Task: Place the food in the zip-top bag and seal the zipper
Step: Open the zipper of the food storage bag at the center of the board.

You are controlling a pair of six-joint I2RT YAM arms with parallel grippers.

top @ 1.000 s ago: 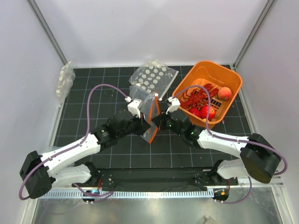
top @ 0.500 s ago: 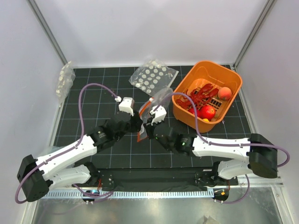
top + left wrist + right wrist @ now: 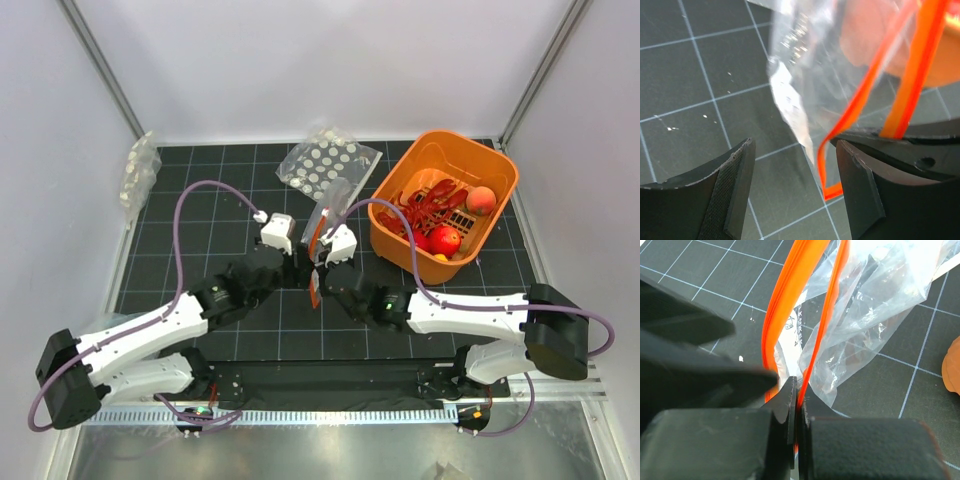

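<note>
Between the tips of the right gripper point(image 3: 796, 390) we see the zipper point(image 3: 777, 315), an orange-red strip, pinched flat: these jaws are pressed together on it with no gap showing. The zip-top bag point(image 3: 875, 305) rises away from the closed jaws as crumpled clear film, lifted off the table point(image 3: 200, 190).

Facing it, the left gripper point(image 3: 795, 192) stands with its jaws wide apart. A looped end of the strip and a fold of the film hang in the gap between them, clear of the left-hand pad. We cannot tell whether the loop touches the right-hand one. Just past that right-hand finger lies the black finger of the other gripper, clamped on the strip.

From above, the two grippers meet tip to tip, and the bag stands up between and beyond them. The food point(image 3: 432, 208) is well apart from both sets of jaws, off to the right arm's side, inside the orange basket point(image 3: 438, 137). There the red tentacled piece lies with round red-orange balls beside it. Beyond the jaws, past the held bag, lies a clear bag of white discs point(image 3: 325, 165).
</note>
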